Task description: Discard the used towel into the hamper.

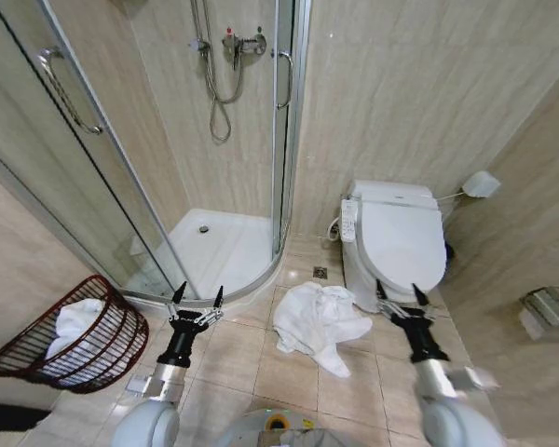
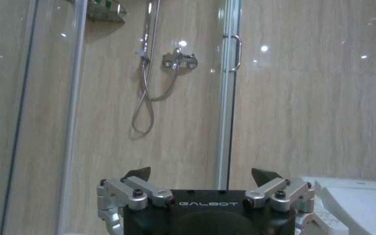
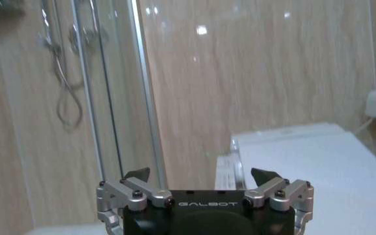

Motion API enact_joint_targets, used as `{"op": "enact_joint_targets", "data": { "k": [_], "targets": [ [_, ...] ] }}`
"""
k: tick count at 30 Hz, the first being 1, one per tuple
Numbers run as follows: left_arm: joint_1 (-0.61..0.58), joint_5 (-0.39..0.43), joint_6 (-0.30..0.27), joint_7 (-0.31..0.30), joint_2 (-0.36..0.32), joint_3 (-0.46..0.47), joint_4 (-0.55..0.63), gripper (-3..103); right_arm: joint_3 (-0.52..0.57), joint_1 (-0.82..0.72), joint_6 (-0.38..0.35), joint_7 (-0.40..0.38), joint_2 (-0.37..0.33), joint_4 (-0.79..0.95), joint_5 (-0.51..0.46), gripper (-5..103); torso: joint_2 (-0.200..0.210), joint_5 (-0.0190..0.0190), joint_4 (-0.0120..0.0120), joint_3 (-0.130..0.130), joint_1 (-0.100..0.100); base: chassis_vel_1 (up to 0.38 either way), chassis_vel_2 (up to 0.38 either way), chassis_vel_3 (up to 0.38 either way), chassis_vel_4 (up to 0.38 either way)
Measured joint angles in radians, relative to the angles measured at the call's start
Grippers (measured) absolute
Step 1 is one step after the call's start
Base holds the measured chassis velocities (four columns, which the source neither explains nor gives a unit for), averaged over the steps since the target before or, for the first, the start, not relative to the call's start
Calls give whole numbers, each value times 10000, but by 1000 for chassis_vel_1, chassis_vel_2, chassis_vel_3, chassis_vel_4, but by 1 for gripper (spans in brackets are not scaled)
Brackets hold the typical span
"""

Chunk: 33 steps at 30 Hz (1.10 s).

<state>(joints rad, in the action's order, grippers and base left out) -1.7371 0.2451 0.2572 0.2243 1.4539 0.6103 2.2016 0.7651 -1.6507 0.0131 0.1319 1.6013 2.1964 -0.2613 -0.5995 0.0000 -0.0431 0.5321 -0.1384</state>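
Note:
A crumpled white towel (image 1: 319,324) lies on the tiled floor between the shower and the toilet. The hamper (image 1: 37,358), a dark reddish-brown wire basket, stands upright at the far left with a white cloth (image 1: 79,326) inside. My left gripper (image 1: 198,296) is held up, open and empty, between hamper and towel. My right gripper (image 1: 397,291) is open and empty to the right of the towel, in front of the toilet. In the left wrist view the left gripper (image 2: 201,174) faces the shower wall; the right gripper (image 3: 201,174) faces the toilet lid.
A glass shower enclosure (image 1: 214,247) with a white tray fills the back left. A white toilet (image 1: 396,237) stands at the back right. A metal holder (image 1: 550,312) hangs on the right wall. A floor drain (image 1: 320,273) sits behind the towel.

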Motion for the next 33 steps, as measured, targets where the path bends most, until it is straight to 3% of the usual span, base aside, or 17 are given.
{"op": "enact_joint_targets", "data": {
  "k": [2, 6, 11, 15, 26, 29, 33],
  "targets": [
    [0, 0, 0, 0, 0, 0, 0, 100, -679, 609, -305, -721, 6, -479, 819, 100, 116, 0, 0, -67, 55, 0, 0, 0, 0],
    [-1, 0, 0, 0, 0, 1, 0, 100, -1440, 1238, -642, -1406, 9, -911, 1509, 100, 279, -1, 0, -160, 119, 0, 0, 0, 0],
    [0, 0, 0, -1, -1, 1, 0, 100, -1802, 1269, -737, -1394, 9, -594, 1500, 100, 441, -1, 0, -253, 193, 0, 0, 0, 0],
    [0, 0, 0, 0, 0, 0, 0, 100, -1696, 1090, -701, -1279, 14, -437, 1832, 100, 609, -1, 2, -348, 268, 0, 0, 0, 0],
    [0, 0, 0, 1, 0, 0, 0, 100, -1367, 900, -566, -1157, 61, -1174, 1497, 100, 1040, -1, 1, -595, 453, 0, 0, 0, 0],
    [0, 0, 0, 1, -1, 0, 0, 100, -834, 1103, 336, -821, -50, -2618, 1695, 100, 1209, 1, 0, -687, 525, 0, 0, 0, 0],
    [0, 0, 0, 1, 0, -1, 0, 100, -700, 1097, 366, -721, -207, -3586, 852, 100, 1397, 2, 1, -787, 614, 0, 0, 0, 0]
  ]
}}
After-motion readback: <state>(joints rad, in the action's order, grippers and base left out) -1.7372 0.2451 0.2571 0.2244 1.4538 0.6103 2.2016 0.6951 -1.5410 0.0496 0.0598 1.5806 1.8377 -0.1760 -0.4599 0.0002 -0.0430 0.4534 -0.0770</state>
